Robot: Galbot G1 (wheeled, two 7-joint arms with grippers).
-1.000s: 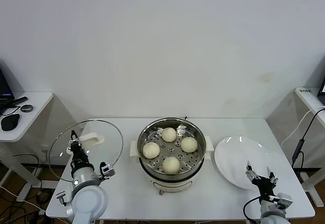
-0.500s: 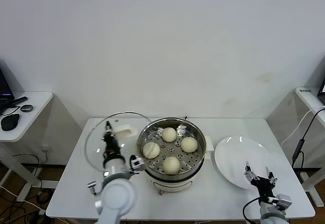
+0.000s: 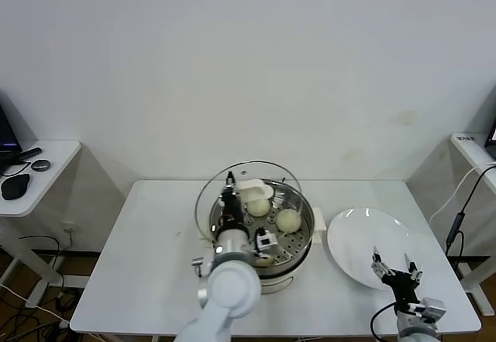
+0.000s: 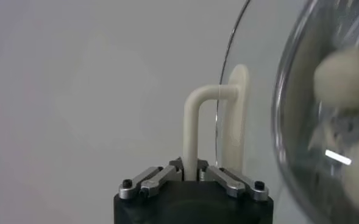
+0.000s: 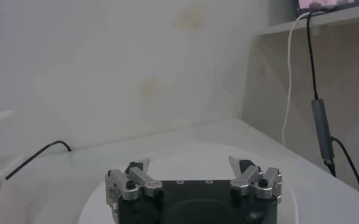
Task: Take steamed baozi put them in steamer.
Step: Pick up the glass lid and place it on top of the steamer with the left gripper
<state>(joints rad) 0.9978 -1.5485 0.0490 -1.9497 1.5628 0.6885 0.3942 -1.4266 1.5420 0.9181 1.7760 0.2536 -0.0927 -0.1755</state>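
The steamer [image 3: 304, 236] stands mid-table with steamed baozi on its perforated tray. Two baozi show plainly [image 3: 288, 219] [image 3: 258, 207]; my left arm hides the rest. My left gripper [image 3: 229, 196] is shut on the white handle [image 3: 253, 188] of the glass lid [image 3: 284, 177], which it holds roughly level above most of the pot. In the left wrist view the handle [image 4: 195, 125] runs down between the shut jaws of the left gripper [image 4: 191, 173], and a baozi [image 4: 344, 76] shows through the glass. My right gripper [image 3: 395, 267] stands open over the white plate [image 3: 360, 237], holding nothing.
The bare white plate [image 5: 185, 153] lies right of the steamer, under my right gripper [image 5: 194, 178]. A side table [image 3: 46, 173] with dark items stands far left. A shelf and a hanging cable [image 3: 457, 222] are at the far right.
My left gripper has carried the glass lid rightward from the table's left edge to above the steamer. The right gripper has not moved.
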